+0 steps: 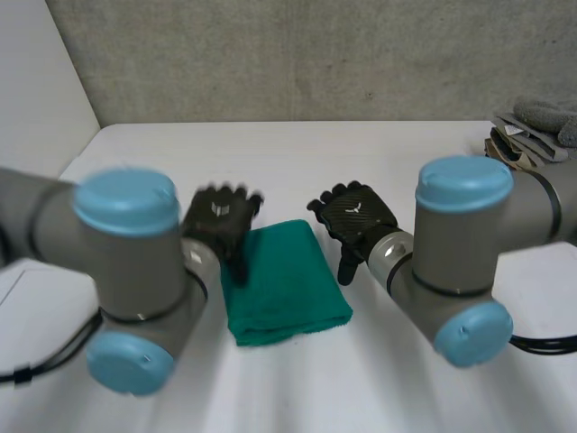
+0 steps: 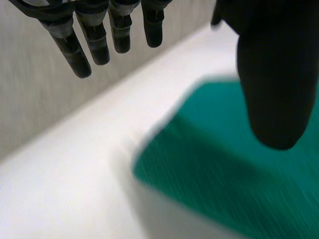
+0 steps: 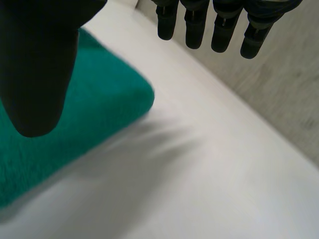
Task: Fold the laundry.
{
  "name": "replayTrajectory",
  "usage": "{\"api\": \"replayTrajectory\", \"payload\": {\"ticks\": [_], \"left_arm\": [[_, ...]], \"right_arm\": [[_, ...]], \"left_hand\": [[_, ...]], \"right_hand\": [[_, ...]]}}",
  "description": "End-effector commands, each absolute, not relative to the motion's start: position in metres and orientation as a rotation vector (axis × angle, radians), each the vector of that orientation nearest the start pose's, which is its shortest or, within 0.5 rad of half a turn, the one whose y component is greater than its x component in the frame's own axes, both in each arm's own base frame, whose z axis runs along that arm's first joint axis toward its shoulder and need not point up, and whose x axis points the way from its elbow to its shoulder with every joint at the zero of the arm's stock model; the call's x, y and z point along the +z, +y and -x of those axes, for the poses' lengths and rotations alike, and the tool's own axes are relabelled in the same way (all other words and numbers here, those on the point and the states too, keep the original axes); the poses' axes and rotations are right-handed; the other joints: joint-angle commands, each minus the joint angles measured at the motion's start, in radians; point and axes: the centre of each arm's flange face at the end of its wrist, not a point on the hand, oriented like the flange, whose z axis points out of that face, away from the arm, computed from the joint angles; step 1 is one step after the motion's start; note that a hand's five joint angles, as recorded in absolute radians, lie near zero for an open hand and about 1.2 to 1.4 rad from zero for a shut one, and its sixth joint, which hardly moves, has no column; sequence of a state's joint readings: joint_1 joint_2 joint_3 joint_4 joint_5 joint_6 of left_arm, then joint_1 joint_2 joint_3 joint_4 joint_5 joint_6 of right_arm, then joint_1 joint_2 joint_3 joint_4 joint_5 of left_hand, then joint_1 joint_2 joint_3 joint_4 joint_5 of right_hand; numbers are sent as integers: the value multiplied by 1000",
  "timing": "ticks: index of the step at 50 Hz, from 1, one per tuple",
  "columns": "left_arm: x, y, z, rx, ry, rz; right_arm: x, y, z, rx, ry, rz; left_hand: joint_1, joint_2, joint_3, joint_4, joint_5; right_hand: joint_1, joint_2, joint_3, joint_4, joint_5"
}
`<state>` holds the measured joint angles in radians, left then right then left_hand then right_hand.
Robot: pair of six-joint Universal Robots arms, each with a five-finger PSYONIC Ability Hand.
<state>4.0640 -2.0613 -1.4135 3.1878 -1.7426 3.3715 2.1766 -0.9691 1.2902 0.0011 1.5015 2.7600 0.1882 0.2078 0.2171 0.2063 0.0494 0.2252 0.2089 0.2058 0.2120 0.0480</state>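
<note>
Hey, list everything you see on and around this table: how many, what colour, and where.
Cloth: one, green, folded, mid-table between the two hands.
Pile: one, grey and brownish, table's far right corner; contents unclear.
Table: one, white, under everything.
Wall: one, grey, behind the table.
Arms: two, grey with light-blue caps, left and right.
Left robot hand: one, black, open, at the cloth's left edge.
Right robot hand: one, black, open, beside the cloth's right edge.
</note>
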Motion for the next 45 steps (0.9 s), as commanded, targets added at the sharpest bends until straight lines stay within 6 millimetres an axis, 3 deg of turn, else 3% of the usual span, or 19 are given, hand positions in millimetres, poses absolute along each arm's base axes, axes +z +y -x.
{"api": "replayTrajectory", "payload": {"ticks": [1,6,11,18,27,36,39,45], "left_arm": [[263,-243,337,-2328,2268,-1224],[279,-232,345,-2344,2318,-1610],[279,-227,346,-2278,2397,-1789],[268,-228,348,-2231,2437,-1792],[267,-228,348,-2226,2446,-1790],[269,-230,347,-2237,2440,-1778],[271,-230,347,-2244,2434,-1778],[273,-234,343,-2251,2429,-1748]], "right_arm": [[171,-199,-343,-1805,1914,1232],[144,-175,-338,-1763,1891,1267],[125,-171,-344,-1761,1846,1281],[103,-181,-354,-1797,1813,1313],[93,-194,-364,-1857,1773,1362],[102,-202,-373,-1916,1702,1331],[103,-205,-379,-1911,1662,1336],[121,-219,-389,-1972,1605,1290]], "left_hand": [[46,26,17,28,10],[43,23,14,25,7],[46,26,17,28,10],[40,20,11,22,4],[37,17,8,19,1],[40,20,11,22,4],[40,20,11,22,4],[40,20,11,22,4]], "right_hand": [[-37,-21,-18,-24,-35],[-37,-21,-18,-24,-35],[-29,-12,-9,-16,-26],[12,29,32,25,15],[221,237,240,234,223],[796,812,815,809,798],[1170,1187,1190,1184,1173],[1171,1187,1190,1184,1174]]}}
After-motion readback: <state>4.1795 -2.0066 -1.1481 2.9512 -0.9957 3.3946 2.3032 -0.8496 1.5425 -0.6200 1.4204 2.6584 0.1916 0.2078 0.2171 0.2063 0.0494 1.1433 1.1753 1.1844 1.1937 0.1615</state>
